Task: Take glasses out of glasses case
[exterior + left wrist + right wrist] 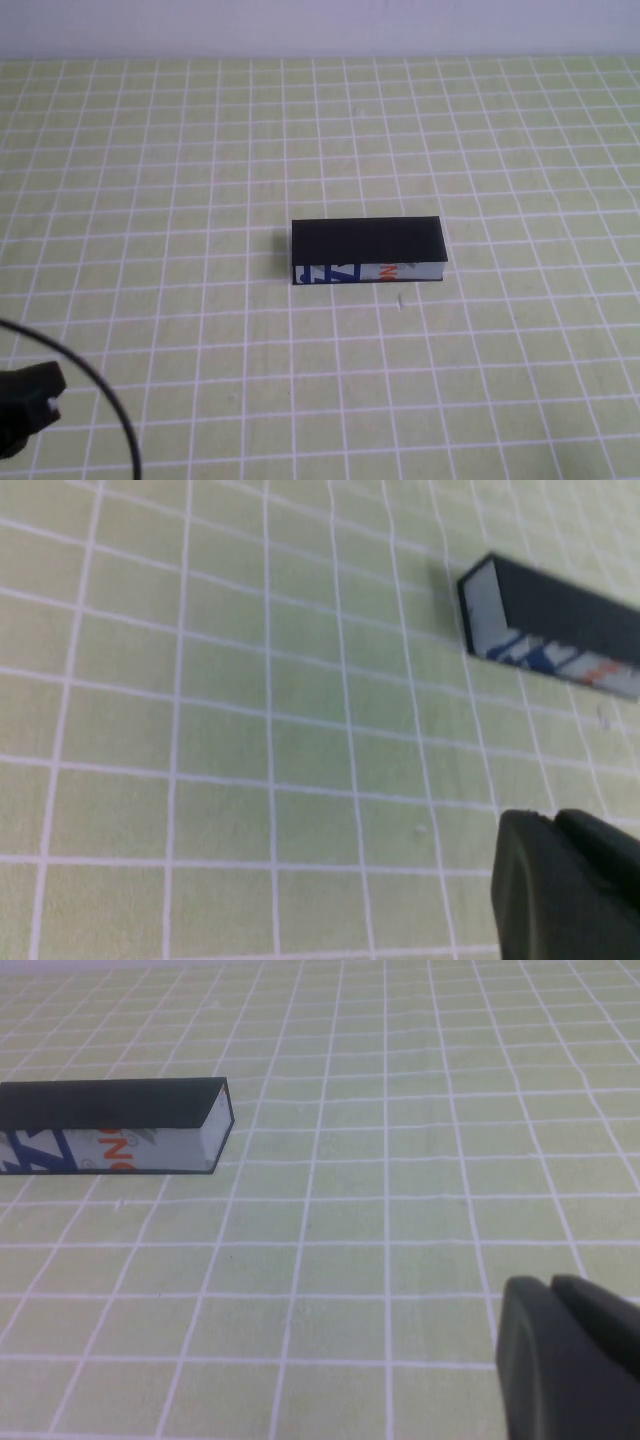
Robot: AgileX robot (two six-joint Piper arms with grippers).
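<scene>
Work surface covered by a pale green mat (180, 150), ruled in thin white lines forming an even grid of squares. Lying flat across the whole high view, from the near edge to the far edge. Plain white wall (320, 25) standing along the mat's far edge. Small pale speck (400, 300) on the mat near its middle, inside a green square, close to a grid line.

The glasses case (110, 1128) bears orange letters, seemingly "NC", on its white front; the blue print is unreadable.
</scene>
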